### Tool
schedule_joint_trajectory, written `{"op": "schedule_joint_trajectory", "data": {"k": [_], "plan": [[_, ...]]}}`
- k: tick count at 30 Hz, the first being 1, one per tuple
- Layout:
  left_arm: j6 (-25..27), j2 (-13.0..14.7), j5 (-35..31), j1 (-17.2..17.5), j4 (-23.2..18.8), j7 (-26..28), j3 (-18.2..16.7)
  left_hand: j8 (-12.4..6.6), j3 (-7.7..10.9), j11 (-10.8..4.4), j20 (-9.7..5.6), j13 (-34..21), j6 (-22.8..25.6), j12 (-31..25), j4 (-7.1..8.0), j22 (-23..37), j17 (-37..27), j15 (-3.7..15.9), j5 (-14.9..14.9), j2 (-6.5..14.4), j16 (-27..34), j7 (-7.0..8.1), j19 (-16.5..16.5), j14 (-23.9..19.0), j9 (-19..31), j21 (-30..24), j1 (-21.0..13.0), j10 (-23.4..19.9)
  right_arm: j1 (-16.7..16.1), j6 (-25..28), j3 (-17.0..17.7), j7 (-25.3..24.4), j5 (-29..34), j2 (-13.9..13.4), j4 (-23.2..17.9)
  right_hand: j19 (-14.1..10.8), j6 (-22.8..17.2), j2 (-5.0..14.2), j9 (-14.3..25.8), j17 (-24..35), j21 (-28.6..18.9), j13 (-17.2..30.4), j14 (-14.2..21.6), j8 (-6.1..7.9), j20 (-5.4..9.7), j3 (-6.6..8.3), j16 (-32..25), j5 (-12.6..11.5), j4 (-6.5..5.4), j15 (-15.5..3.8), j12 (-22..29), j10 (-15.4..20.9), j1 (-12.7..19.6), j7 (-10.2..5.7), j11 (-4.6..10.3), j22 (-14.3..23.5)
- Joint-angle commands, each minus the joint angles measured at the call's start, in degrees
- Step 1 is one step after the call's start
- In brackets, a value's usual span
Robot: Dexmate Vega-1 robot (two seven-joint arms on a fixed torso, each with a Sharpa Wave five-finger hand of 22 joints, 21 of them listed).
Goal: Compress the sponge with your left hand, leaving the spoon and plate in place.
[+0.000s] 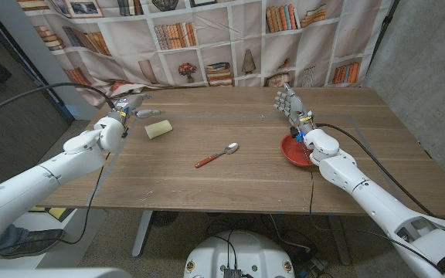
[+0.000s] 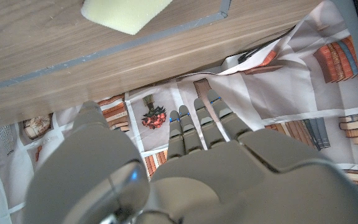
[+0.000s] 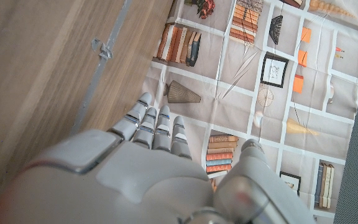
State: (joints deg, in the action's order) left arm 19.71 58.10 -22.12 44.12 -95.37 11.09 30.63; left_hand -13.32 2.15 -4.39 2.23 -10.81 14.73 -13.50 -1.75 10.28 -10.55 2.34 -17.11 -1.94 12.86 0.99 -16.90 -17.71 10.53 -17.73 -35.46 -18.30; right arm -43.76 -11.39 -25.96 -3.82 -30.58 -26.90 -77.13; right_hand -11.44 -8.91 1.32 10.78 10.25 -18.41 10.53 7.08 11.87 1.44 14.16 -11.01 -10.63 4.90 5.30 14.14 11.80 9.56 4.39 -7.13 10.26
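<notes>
In the head view, the pale yellow sponge [image 1: 158, 129] is seen on the wooden table [image 1: 230, 177] just beside the left hand [image 1: 127, 106], which holds nothing, fingers extended; the spoon [image 1: 217, 155] lies mid-table, well apart; the red plate [image 1: 293, 150] is partly covered by the right arm, whose right hand [image 1: 289, 103] is raised with fingers spread.

In the left wrist view, the sponge [image 2: 125, 12] is seen beyond the straight fingers [image 2: 199, 124], untouched.

In the right wrist view, the right hand's fingers [image 3: 151, 124] are held straight and empty.

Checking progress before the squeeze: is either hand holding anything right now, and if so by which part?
Nothing is held. The left hand is open, apart from the sponge; the right hand is open too.
</notes>
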Motion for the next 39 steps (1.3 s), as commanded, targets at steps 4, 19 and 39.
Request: {"op": "schedule_joint_trajectory", "data": {"k": [4,19,39], "plan": [[3.62,0.66,-7.74,-3.63,-0.93,-7.28,4.49,0.29,0.03,-1.18,1.39,-0.35,0.1,0.43,-0.93,0.19,-0.15,1.42,-0.56,-0.11,-0.43,2.12,-0.98,-0.9,0.37,0.24,-1.67,0.21,-0.13,-0.1,0.18,0.3,-0.64,0.19,0.18,-0.13,-0.6,-0.02,0.26,0.33,0.19,0.22,0.56,-0.13,-0.03,-0.03,0.08,0.2,0.38,0.03,-0.34,0.56,0.48,-0.13,-0.18,0.31],[5.25,-0.58,-13.83,-5.34,-0.54,-12.53,7.63,0.14,-0.11,-2.69,2.01,-0.45,1.38,0.45,-1.44,0.24,-0.19,2.06,-0.67,-0.4,-0.81,2.88,-0.08,-0.79,0.44,1.08,-2.65,-0.72,-0.43,1.28,0.19,0.68,-1.17,-0.54,-0.79,-0.31,-0.68,0.04,0.27,0.34,0.3,0.22,0.83,-0.15,-0.01,-0.04,0.02,0.2,0.41,0.02,-0.39,0.68,0.5,-0.19,-0.18,0.32],[6.98,-3.04,-21.87,-8.09,2.44,-17.47,11.88,0.39,-0.15,-4.2,3.62,-0.52,1.75,0.77,-2.54,0.3,-0.13,3.01,-1.02,-0.97,-1.04,4.02,-1.85,-1.13,0.49,0.94,-4.66,-1.02,-0.27,2.96,-0.14,0.7,-1.16,-1.14,-2.23,-0.48,-0.73,0.13,0.27,0.35,0.49,0.23,0.84,-0.19,0.01,-0.08,0.09,0.21,0.44,-0.01,-0.48,0.77,0.51,-0.13,-0.17,0.33]]}}
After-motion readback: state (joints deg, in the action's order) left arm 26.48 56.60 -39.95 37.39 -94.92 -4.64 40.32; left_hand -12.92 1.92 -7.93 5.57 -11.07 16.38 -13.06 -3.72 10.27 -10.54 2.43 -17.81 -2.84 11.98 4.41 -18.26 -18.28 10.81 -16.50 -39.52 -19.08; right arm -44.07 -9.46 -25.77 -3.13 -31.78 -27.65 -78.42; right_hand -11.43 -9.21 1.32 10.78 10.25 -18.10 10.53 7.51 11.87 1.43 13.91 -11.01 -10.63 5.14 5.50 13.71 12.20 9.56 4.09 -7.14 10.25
